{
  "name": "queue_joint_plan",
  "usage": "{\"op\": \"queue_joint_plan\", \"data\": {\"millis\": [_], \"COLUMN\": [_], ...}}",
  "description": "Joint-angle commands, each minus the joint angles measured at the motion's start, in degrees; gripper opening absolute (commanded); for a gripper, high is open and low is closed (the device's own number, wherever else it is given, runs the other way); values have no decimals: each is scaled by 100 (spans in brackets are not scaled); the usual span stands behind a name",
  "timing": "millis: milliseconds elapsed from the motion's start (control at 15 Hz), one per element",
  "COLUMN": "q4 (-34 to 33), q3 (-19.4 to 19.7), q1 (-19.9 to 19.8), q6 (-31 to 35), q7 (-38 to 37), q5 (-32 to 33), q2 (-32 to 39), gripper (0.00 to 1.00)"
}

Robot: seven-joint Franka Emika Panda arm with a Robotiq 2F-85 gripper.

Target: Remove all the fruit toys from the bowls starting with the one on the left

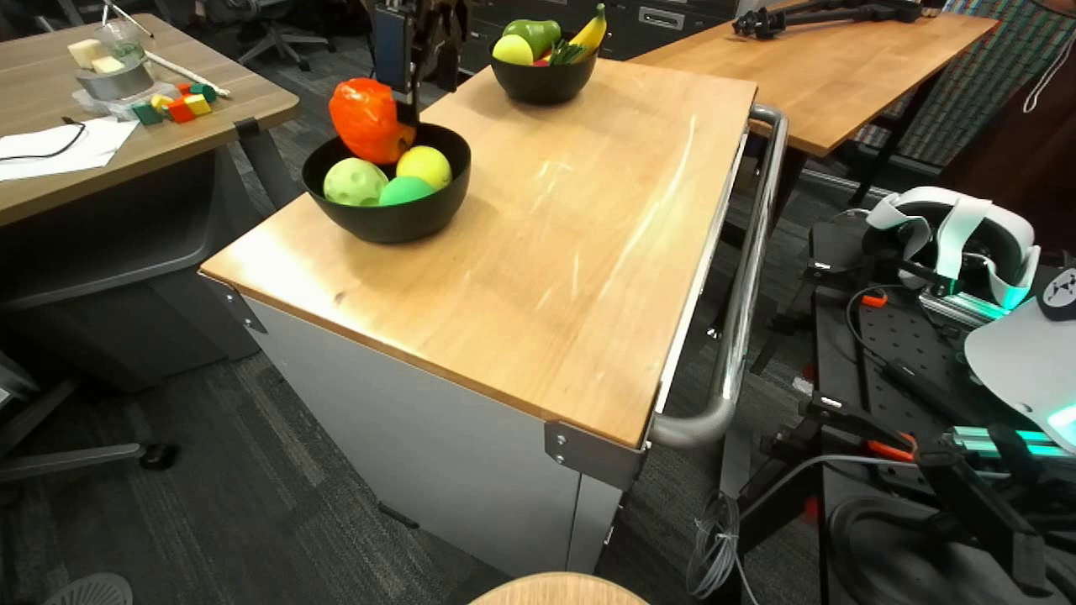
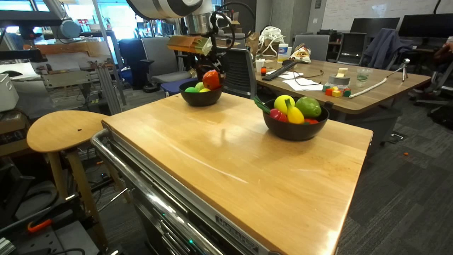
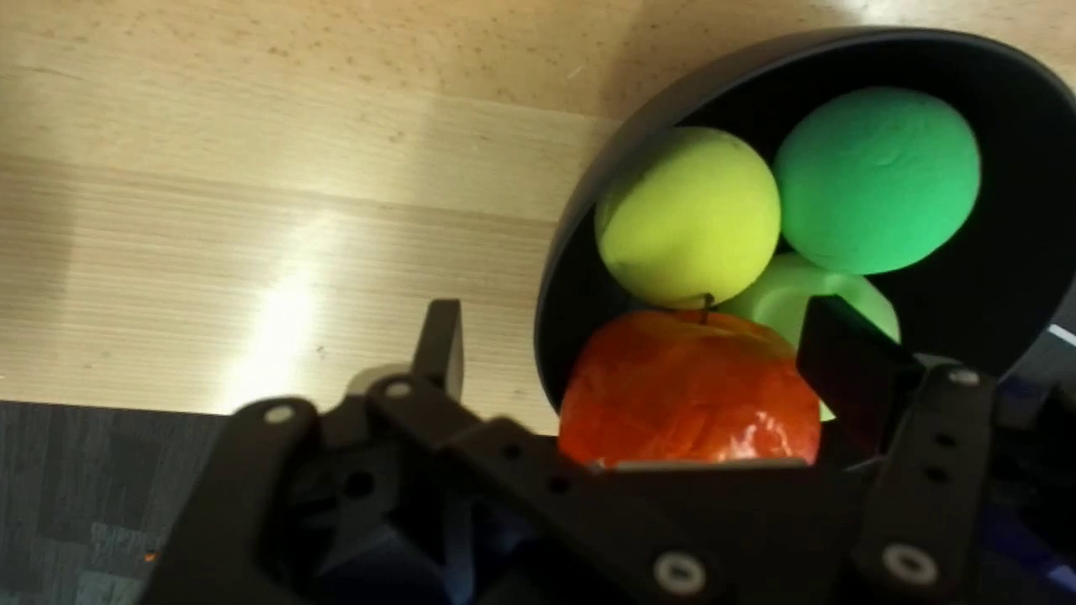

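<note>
Fingers [image 3: 862, 365] stand wide apart, red-orange fruit toy [image 3: 689, 395] between them. Below them, black bowl [image 3: 1027, 185] with yellow-green toy [image 3: 689, 218], green toy [image 3: 878, 181], light-green toy [image 3: 780, 298]. Well apart from fingers, second bowl [image 2: 296, 131].

On tabletop [image 2: 226, 163], in an exterior view: far-left bowl [image 2: 201, 100] — four fruit toys [image 2: 191, 90] lie inside; near-right bowl [image 2: 293, 131] — banana [image 2: 295, 116] lies among other fruit toys [image 2: 308, 107]. Stool [image 2: 62, 130] stands left of tabletop; desk [image 2: 382, 91] stands behind, to right.
</note>
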State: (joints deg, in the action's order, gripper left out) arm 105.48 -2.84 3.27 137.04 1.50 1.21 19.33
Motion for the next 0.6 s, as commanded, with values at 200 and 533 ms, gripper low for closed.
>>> {"op": "queue_joint_plan", "data": {"millis": [200,533], "q4": [-32,-216], "q3": [-325,-190], "q1": [-104,-9], "q6": [-7,-85], "q7": [671,170], "q5": [-837,-493], "q2": [-481,-321], "gripper": [100,100]}}
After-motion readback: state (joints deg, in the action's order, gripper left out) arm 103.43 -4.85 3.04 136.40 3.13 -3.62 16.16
